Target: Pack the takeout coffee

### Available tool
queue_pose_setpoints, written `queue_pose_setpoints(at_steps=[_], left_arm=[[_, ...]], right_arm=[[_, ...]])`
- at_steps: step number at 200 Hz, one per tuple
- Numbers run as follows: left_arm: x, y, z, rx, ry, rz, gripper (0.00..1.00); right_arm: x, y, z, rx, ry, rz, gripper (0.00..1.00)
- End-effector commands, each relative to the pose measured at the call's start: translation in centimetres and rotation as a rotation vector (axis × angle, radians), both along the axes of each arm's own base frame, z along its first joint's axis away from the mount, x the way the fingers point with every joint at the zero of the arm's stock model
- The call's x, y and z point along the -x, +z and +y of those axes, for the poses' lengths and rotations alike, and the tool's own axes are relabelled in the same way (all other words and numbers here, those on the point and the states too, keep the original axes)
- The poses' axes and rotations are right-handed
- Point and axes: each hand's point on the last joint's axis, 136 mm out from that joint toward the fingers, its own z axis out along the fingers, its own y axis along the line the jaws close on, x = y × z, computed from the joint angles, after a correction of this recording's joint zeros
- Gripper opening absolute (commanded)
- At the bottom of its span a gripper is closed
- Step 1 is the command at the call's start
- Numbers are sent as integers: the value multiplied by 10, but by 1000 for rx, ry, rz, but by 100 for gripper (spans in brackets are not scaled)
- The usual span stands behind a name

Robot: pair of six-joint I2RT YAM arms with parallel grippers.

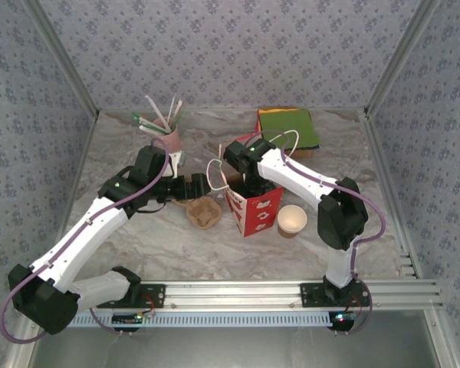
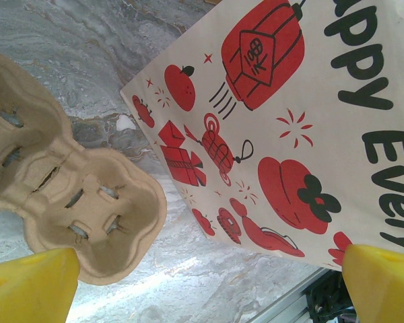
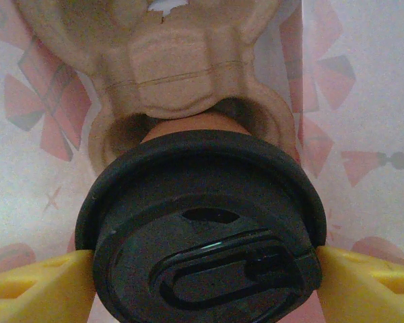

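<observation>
Two fingers (image 3: pixel 40 289) of the right gripper (image 3: pixel 205 279) are clamped on the black-lidded brown paper cup (image 3: pixel 202 195), best kept upright and seated squarely in the beige pulp carrier (image 3: pixel 175 74), while the left gripper (image 2: pixel 209 286) is held wide apart.

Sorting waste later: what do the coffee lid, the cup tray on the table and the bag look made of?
Lid: black plastic, it seems, smooth with a dull sheen and a moulded sip slot. Tray: moulded paper pulp, tan, matte, fibrous. Bag: probably paper, cream, matte, printed in red and black.
</observation>
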Motion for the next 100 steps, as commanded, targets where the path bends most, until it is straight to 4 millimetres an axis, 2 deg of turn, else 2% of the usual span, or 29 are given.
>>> queue_pose_setpoints(at_steps=[1,100], left_arm=[[1,11,-2,15,-13,-36,100],[0,10,-2,14,-12,-36,100]], right_arm=[[8,1,-8,36,-18,21,84],[8,1,-9,36,-19,22,87]])
